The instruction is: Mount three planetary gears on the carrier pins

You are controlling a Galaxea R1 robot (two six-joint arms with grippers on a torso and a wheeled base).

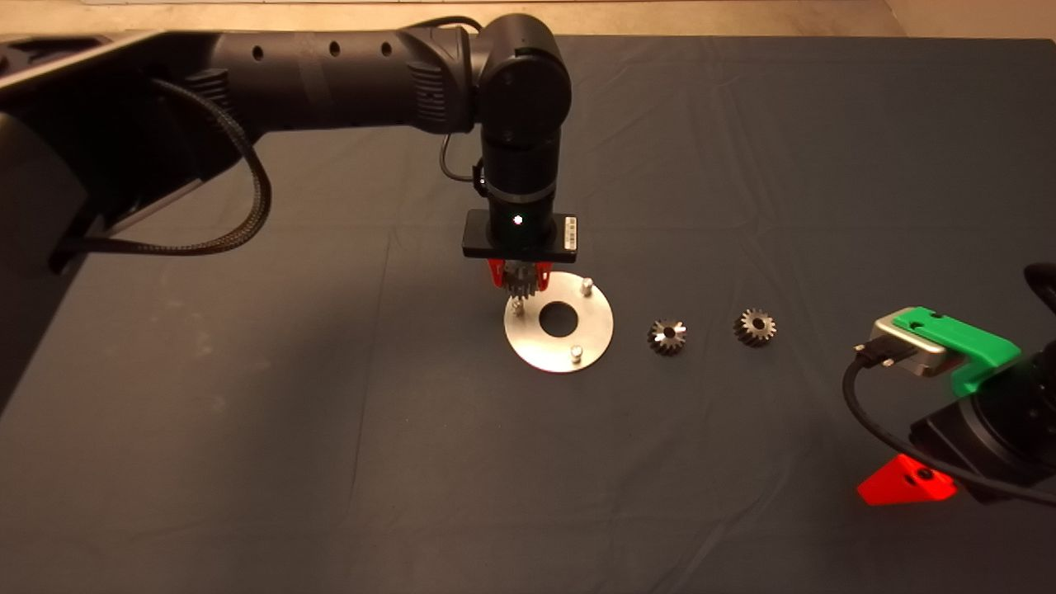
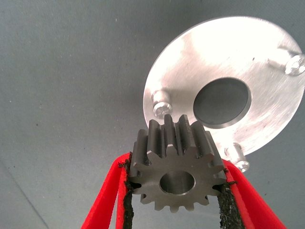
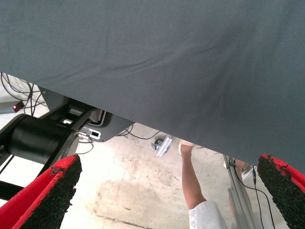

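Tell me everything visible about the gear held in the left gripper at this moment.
The held gear is a dark grey metal spur gear with straight teeth and a smooth round centre hole. The left gripper clamps it between its black pads, fingers on opposite sides of the toothed rim. It hangs tilted above the silver disc, close to one carrier pin at the disc's edge, not yet threaded onto it.

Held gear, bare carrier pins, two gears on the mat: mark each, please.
Held gear (image 2: 177,177), left wrist view: face beside its bore.
Carrier pins (image 1: 577,353), head view: top of one.
Loose gears (image 1: 667,336), head view: left one's face.

Dark mat (image 1: 247,454), pale concrete floor (image 3: 133,191)
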